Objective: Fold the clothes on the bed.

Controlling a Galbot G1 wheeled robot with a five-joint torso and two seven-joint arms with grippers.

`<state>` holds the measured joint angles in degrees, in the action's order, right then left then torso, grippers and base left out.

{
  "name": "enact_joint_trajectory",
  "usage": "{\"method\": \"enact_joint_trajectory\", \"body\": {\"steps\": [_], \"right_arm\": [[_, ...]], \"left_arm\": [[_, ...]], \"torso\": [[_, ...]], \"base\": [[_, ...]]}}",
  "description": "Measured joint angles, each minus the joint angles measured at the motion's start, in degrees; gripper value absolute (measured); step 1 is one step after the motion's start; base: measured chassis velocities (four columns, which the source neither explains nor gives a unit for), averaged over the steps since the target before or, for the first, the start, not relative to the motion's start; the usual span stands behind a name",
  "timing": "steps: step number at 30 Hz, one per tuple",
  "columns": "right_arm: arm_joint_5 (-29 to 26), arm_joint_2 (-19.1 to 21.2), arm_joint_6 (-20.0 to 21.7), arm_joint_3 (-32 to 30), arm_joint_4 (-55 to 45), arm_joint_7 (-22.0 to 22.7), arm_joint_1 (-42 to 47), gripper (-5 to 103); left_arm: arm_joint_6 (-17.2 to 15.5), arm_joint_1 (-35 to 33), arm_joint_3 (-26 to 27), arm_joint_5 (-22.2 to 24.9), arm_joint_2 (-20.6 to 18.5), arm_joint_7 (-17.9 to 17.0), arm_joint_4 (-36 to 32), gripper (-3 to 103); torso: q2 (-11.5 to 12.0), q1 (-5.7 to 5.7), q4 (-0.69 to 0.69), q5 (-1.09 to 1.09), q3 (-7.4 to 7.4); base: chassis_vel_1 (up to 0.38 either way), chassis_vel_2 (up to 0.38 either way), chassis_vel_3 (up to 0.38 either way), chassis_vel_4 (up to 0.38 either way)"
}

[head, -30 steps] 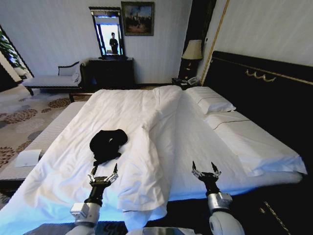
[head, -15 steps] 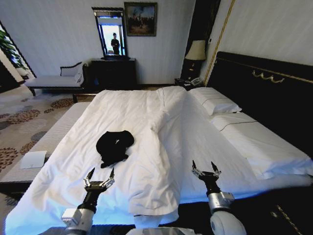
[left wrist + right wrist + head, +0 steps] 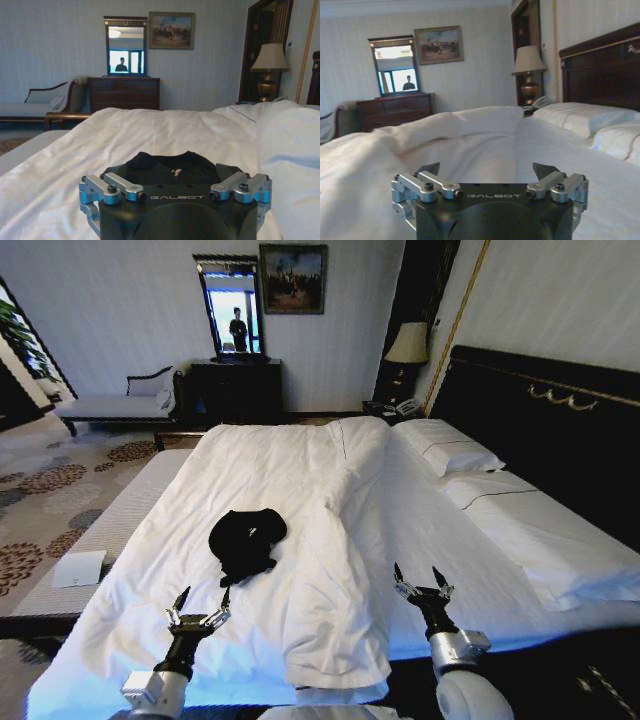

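The clothes (image 3: 246, 538) are one black T-shirt, crumpled in a small heap on the bed (image 3: 300, 480), left of a long ridge in the white duvet. In the left wrist view the clothes (image 3: 172, 169) lie just beyond the gripper body. My left gripper (image 3: 199, 604) hovers open over the near edge of the duvet, a short way in front of the heap and apart from it. My right gripper (image 3: 421, 580) stands open over the flat sheet to the right of the ridge, holding nothing.
White pillows (image 3: 450, 453) lie against the dark headboard (image 3: 540, 410) at right. A pale bench (image 3: 100, 540) with a white sheet of paper (image 3: 80, 568) runs along the bed's left side. A dark dresser (image 3: 235, 390), chaise (image 3: 110, 405) and lamp (image 3: 407, 345) stand by the far wall.
The whole picture has shifted as the camera moved, so the bed and heap now sit further right. The left gripper now shows lower and farther from the heap. Both grippers stay open.
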<state>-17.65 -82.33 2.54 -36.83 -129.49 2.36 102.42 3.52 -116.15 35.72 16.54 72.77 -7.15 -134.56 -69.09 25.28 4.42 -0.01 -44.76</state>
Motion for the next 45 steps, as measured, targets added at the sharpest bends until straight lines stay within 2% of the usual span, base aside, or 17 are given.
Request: {"method": "enact_joint_trajectory", "body": {"steps": [11, 13, 22, 29, 39, 42, 44, 45], "right_arm": [[-2.3, 1.8, -0.8, 4.5, -2.1, -2.0, 1.3, 100], [-4.9, 2.9, 0.4, 5.2, -2.4, -1.9, 1.0, 100], [-8.4, 4.8, 3.1, 7.1, -1.7, -2.0, -0.6, 100], [-7.8, 5.7, 3.2, 9.5, -1.1, -2.8, -1.2, 100], [-3.3, 7.1, 3.2, 11.1, 1.2, -3.5, -2.5, 101], [-1.3, 6.9, 3.1, 11.4, 2.1, -3.4, -2.4, 89], [-1.2, 6.9, 3.0, 11.4, 2.2, -3.3, -2.4, 89], [-0.8, 6.8, 2.9, 11.4, 2.3, -3.2, -2.5, 83]], "left_arm": [[-1.1, 1.5, -0.7, -0.3, 0.1, -0.5, 0.4, 100], [-1.3, 1.7, -1.1, -0.5, 0.1, -0.6, 0.4, 100], [-1.2, 2.4, -1.2, -0.8, 0.6, -1.1, 0.8, 100], [-1.2, 2.6, -1.1, -0.8, 0.7, -1.7, 0.3, 100], [-1.3, 2.7, -1.1, -1.0, 1.0, -2.3, 0.1, 100], [-1.2, 2.6, -1.3, -1.3, 1.4, -2.4, 0.1, 100], [-1.2, 2.6, -1.3, -1.3, 1.4, -2.4, 0.1, 100], [-1.2, 2.5, -1.3, -1.3, 1.3, -2.4, 0.0, 100]], "torso": [[0.0, 0.0, 0.0, 0.0, 0.0], [0.0, 0.0, 0.0, 0.02, 0.0], [0.0, 0.0, 0.0, 0.0, 0.0], [0.0, 0.0, 0.0, 0.0, 0.0], [0.0, 0.0, 0.0, 0.0, 0.0], [0.0, 0.0, 0.0, 0.01, 0.0], [0.0, 0.0, 0.0, 0.0, 0.0], [0.0, 0.0, 0.0, 0.0, 0.0]], "base": [[0.028, 0.055, -0.022, -0.053], [0.0, 0.0, 0.0, 0.0], [0.0, 0.0, 0.0, 0.0], [0.0, 0.0, 0.0, 0.0], [0.0, 0.0, 0.0, 0.0], [0.0, 0.0, 0.0, 0.0], [0.0, 0.0, 0.0, 0.0], [0.0, 0.0, 0.0, 0.0]]}}
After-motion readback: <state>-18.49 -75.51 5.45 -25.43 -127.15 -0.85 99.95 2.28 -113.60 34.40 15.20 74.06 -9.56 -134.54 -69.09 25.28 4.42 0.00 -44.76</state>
